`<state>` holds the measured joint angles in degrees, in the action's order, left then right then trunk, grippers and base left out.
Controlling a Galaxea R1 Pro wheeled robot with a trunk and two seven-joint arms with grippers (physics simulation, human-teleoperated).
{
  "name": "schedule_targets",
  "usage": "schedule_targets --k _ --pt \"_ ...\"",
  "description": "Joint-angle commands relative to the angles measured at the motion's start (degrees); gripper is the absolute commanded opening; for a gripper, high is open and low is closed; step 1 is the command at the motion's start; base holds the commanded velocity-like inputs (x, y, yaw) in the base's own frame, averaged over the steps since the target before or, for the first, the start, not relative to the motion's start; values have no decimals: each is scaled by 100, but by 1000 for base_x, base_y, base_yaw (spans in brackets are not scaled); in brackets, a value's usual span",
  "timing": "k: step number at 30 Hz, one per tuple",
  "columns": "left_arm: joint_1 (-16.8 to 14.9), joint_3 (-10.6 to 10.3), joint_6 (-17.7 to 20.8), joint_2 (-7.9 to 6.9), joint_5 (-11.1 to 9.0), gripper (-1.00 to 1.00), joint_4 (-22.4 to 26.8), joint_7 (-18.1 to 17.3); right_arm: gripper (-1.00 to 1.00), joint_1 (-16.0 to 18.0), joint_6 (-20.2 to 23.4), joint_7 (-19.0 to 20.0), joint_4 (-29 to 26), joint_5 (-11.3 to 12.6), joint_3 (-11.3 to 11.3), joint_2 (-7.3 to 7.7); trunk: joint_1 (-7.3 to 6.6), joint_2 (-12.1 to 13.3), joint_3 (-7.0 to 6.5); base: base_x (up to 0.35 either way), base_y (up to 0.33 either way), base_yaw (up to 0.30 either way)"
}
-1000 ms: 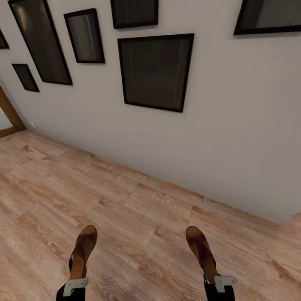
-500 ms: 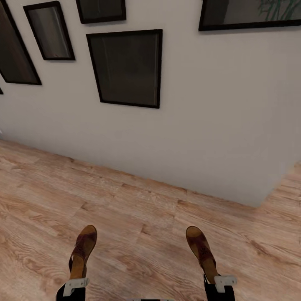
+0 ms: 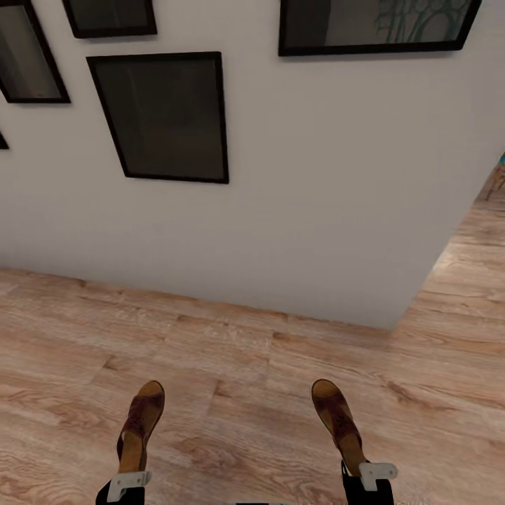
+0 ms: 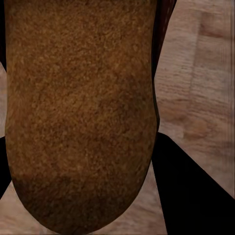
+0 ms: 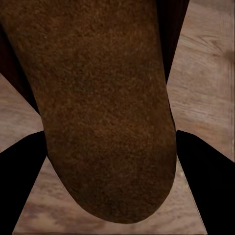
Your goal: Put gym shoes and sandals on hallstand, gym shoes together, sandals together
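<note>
Head view swings right along the wall of framed pictures (image 3: 165, 116) while our left hand (image 3: 130, 468) and right hand (image 3: 358, 459) each clamp a sandal (image 3: 140, 421) above the corridor floor (image 3: 245, 393), so we judge we're turning toward the hallstand.

left gripper (image 3: 128, 484): black body, pale grey bracket with screws
right gripper (image 3: 369, 475): black body, matching grey bracket
</note>
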<state>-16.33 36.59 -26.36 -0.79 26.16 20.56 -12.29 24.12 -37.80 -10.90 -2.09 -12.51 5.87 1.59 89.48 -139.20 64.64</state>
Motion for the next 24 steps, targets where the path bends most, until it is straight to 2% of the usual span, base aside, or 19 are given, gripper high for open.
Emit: schedule_targets --k 1,24 --pt "-4 48 -19 4 20 -100 1 -45 -100 5 -16 -8 7 -59 45 -1 -1 -2 2 0 0 -293" --pt "16 32 -19 0 11 -100 1 -46 -100 5 -17 -9 7 -59 45 -9 -1 -2 -42 0 0 -293"
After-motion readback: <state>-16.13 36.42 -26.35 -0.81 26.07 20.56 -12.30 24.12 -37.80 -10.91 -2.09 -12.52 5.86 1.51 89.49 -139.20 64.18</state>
